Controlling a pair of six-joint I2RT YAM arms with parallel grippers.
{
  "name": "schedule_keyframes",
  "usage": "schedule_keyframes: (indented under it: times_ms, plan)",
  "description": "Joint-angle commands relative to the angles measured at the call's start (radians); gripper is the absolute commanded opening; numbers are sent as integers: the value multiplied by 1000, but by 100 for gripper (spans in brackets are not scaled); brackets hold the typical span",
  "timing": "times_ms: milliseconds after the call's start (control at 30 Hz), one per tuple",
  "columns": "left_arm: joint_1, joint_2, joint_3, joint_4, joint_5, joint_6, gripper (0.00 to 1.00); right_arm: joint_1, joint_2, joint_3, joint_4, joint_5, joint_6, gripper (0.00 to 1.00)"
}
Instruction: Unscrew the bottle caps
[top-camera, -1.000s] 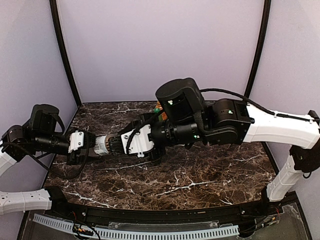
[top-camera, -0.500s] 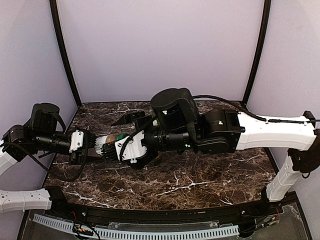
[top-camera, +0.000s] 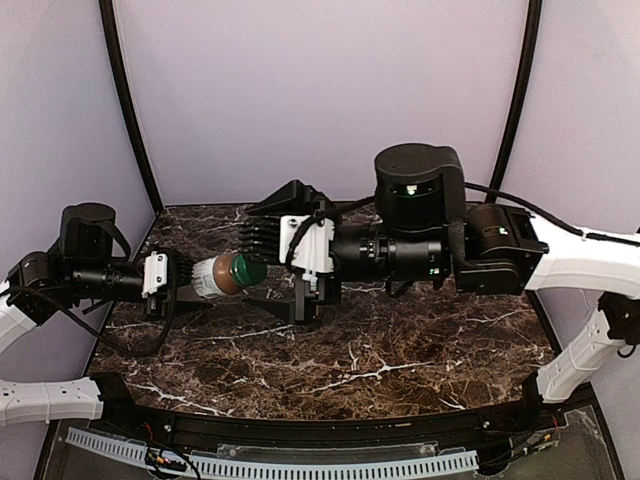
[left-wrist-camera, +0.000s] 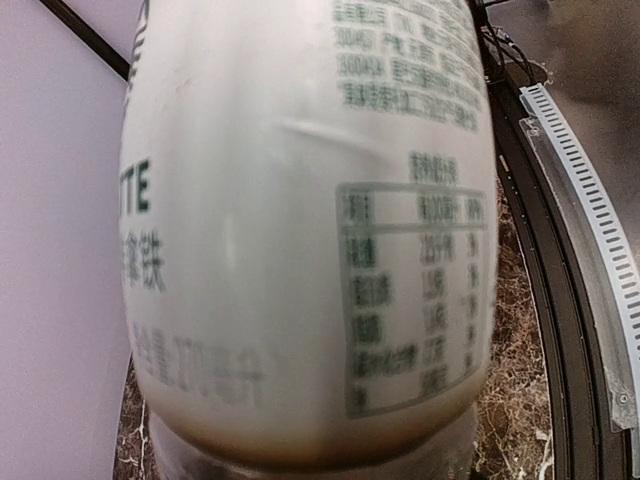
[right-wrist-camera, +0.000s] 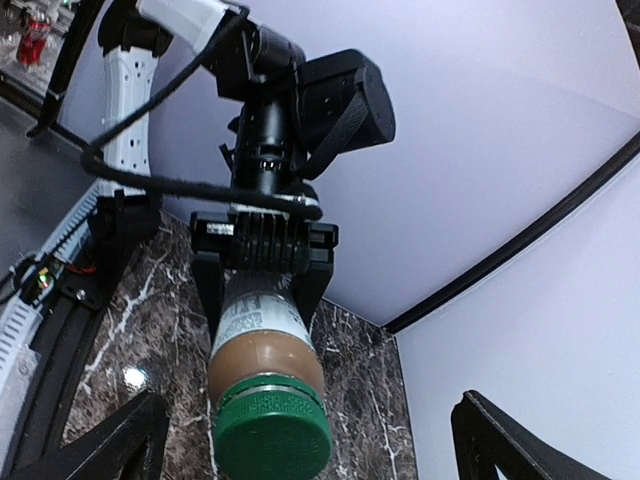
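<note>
Lavender walls back a dark marble table. Right gripper hangs released, jaws spread wide. Left gripper clenches the clear bottle sideways above the table's left, so its green cap points right into that gap, presumably for twisting off.

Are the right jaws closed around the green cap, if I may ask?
No, the right gripper is wide open, jaws clear of the green cap on the bottle.

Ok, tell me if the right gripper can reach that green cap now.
Probably yes: the right gripper is open, the green cap on the bottle faces it, and nothing lies between.
</note>
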Motion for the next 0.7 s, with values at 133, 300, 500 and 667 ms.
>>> schedule_keyframes:
  times_ms: [133,300,500,667]
  plan:
    - [-3,-16,-61,213,-212,-44,1,-56,-89,42,3,-223,565,99]
    - [-3,-14,-89,320,-305,-31,1,-158,-64,123,-14,-68,1099,98]
    - [-4,-15,-109,373,-372,-8,1,-185,25,245,-219,88,1299,99]
    - [-4,-14,-106,371,-359,-8,1,-187,144,399,-323,3,1311,97]
